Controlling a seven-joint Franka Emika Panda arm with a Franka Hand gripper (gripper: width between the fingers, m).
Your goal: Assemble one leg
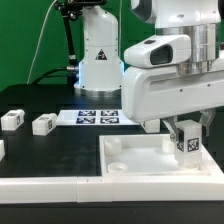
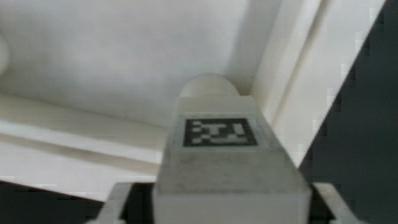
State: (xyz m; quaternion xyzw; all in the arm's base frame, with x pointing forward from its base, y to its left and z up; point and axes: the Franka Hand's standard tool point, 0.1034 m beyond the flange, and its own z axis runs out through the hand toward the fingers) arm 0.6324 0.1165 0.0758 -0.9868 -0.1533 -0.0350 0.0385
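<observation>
Pincer (image 1: 186, 137) is clamping the leg (image 1: 187, 144) between both fingers (image 2: 128, 205), jaws closed down to the leg's width, nothing else held. Leg is hanging at the lower right of the exterior view with its long axis upright and its tag facing the camera. Its lower end is pointing down at the right-hand corner of the white tray-like piece (image 1: 130, 160). Coming move is hinging on this: leg directly under the pincer, corner directly under the leg, so probably a straight push down or a twist in. Cannot tell whether the tip is touching the piece; the wrist view is only showing the rounded tip against white walls. Loose leg (image 1: 44, 123) and second loose leg (image 1: 12, 119) are lying at the exterior view's left on the black surface (image 1: 60, 150), well apart from the pincer. Marker board (image 1: 98, 116) is lying mid-frame behind the tray-like piece. Green backdrop (image 1: 25, 50) is filling the upper left.
</observation>
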